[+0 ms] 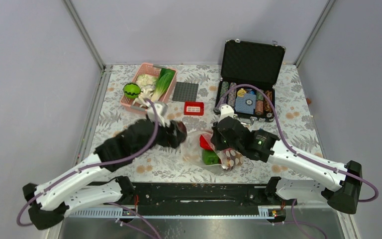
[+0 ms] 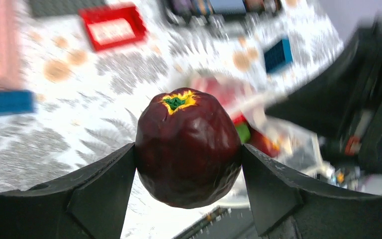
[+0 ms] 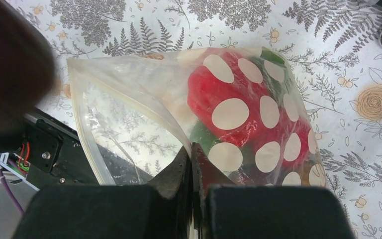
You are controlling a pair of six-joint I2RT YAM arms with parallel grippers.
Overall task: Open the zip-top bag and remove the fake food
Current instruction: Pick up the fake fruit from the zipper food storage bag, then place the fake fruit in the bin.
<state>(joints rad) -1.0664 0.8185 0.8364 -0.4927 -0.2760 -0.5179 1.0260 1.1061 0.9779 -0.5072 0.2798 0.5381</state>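
Jaws of our left gripper (image 2: 189,155) squeeze a dark maroon fake fruit (image 2: 189,124), at ten o'clock from the zip-top bag (image 3: 129,114). Our right gripper (image 3: 193,155) is pressed together, pinching the bag's edge. Inside sits red and green fake food (image 3: 201,94).

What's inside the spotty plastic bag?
Red fake food and a green piece show through the zip-top bag. Its white dots and the right claw cover the rest.

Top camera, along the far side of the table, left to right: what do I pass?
Pink basket → dark grey plate → open poker-chip case.
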